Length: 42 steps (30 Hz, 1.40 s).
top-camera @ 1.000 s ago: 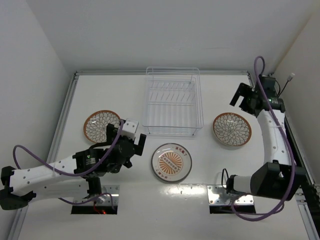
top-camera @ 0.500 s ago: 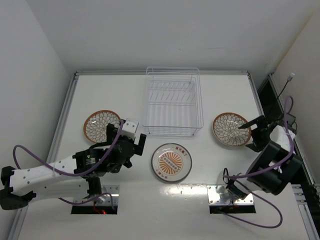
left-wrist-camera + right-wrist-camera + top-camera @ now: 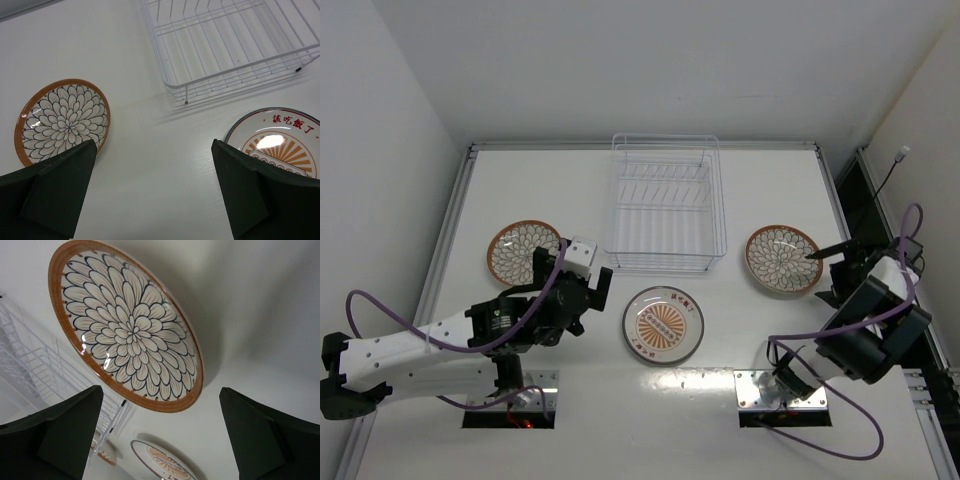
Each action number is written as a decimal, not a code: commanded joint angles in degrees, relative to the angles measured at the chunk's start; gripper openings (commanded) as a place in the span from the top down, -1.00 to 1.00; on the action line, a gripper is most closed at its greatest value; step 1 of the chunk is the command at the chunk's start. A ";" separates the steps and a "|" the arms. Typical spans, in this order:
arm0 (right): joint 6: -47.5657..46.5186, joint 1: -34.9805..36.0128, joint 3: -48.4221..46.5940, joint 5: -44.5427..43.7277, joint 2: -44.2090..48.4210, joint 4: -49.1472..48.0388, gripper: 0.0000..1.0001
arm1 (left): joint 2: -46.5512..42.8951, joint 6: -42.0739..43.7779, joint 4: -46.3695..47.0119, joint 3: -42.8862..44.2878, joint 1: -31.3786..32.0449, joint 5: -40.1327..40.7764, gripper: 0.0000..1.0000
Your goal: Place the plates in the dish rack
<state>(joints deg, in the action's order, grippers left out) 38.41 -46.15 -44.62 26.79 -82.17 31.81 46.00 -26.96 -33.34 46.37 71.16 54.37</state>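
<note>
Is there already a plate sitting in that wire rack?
No, the dish rack holds nothing; the left plate, sunburst plate and right plate all lie flat on the table.

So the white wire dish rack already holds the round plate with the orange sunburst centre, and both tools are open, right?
No. The white wire dish rack holds nothing; the round sunburst plate lies flat on the table in front of it, as the top external view shows. The left tool and the right tool are open.
</note>
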 commanded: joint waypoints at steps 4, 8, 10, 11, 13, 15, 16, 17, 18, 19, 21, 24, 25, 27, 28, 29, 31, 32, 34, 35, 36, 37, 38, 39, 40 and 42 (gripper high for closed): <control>0.35 -1.13 1.29 -2.44 0.53 -1.84 -1.00 | -0.73 0.68 1.35 -0.14 -0.49 0.65 -0.98; 1.56 -2.45 4.61 -0.52 -2.03 -6.03 -1.00 | -1.26 0.15 1.35 -0.14 -0.49 0.65 -0.98; 3.06 -3.16 6.12 2.39 -3.43 -8.42 -0.97 | -1.26 0.15 1.35 -0.14 -0.49 0.65 -0.98; 3.68 -3.16 6.65 2.39 -3.43 -9.22 -0.94 | -1.26 0.15 1.35 -0.14 -0.49 1.17 -0.98; 5.17 -3.16 6.65 2.39 -4.74 -11.15 -0.87 | -1.26 0.15 1.35 -0.14 -0.49 1.18 -0.98; 5.70 -2.55 6.65 3.53 -5.98 -12.48 -0.80 | -1.26 0.15 0.83 -0.14 -0.49 1.70 -0.98; 5.71 -2.54 6.13 3.54 -6.77 -13.43 -0.77 | -1.26 0.15 0.82 -0.14 -0.49 1.71 -0.98; 6.23 -2.54 6.12 4.15 -7.47 -14.05 -0.73 | -1.26 0.15 0.82 -0.14 -0.49 1.71 -0.98; 7.02 -1.93 6.12 4.15 -9.39 -15.80 -0.64 | -0.74 0.15 0.82 -0.14 -0.49 1.71 -0.98; 7.03 -1.93 6.12 4.93 -10.45 -16.43 -0.58 | -0.73 0.15 0.82 -0.14 -0.49 1.71 -0.98; 7.03 -1.93 4.56 5.91 -12.30 -16.35 -0.43 | -0.73 0.15 0.82 -0.14 -0.49 1.71 -0.98; 8.08 -0.09 3.05 5.21 -13.96 -17.05 -0.23 | -0.21 0.15 0.82 -0.14 -0.49 1.71 -0.98; 8.08 -0.08 3.05 6.25 -15.20 -17.74 -0.17 | -0.21 0.15 0.82 -0.14 -0.49 1.71 -0.98; 8.08 0.62 0.60 7.32 -17.49 -17.75 0.04 | -0.21 0.15 0.82 -0.14 -0.49 1.71 -0.98; 8.08 1.32 -0.02 7.32 -18.19 -17.14 0.14 | -0.21 0.15 0.82 -0.14 -0.49 1.71 -0.98; 7.56 1.33 -0.64 8.01 -18.98 -17.14 0.43 | -0.21 0.15 0.82 -0.14 -0.49 2.23 -0.98; 7.55 1.85 -0.64 9.32 -18.99 -17.66 0.69 | -0.21 -0.37 0.82 -0.14 -0.49 2.23 -0.98; 7.55 1.85 -0.64 9.34 -18.99 -17.66 0.77 | -0.21 -0.37 0.82 -0.14 -0.49 2.23 -0.98; 7.03 2.38 -0.64 10.13 -17.95 -17.66 1.00 | -0.21 -0.37 0.82 -0.14 -0.49 2.23 -0.98; 6.24 3.08 -1.43 10.13 -16.98 -17.14 1.00 | -0.21 -0.37 0.82 -0.14 -0.49 2.23 -0.98; 5.36 3.08 -1.43 10.13 -15.84 -17.14 1.00 | -0.21 -0.37 0.82 -0.14 -0.49 2.23 -0.98; 4.83 3.69 -2.39 9.61 -13.22 -15.31 1.00 | -0.21 -0.37 0.82 -0.14 -0.49 2.23 -0.98; 4.83 4.22 -3.97 9.60 -11.62 -14.42 1.00 | -0.21 -0.37 0.82 -0.14 -0.49 2.23 -0.98; 3.96 4.23 -4.94 8.30 -9.96 -13.45 1.00 | -0.21 -0.37 0.82 -0.14 -0.49 2.23 -0.98; 3.25 5.18 -7.30 7.50 -6.54 -11.44 1.00 | -0.21 -0.37 0.82 -0.14 -0.49 2.23 -0.98; 2.64 7.65 -10.30 4.18 -3.10 -8.97 1.00 | 0.32 -0.37 0.82 -0.14 -0.49 2.23 -0.98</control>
<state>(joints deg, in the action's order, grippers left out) 42.72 -40.88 -47.31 30.94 -93.84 21.63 46.04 -27.03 -33.74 46.37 71.16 55.31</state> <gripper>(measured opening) 0.057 0.991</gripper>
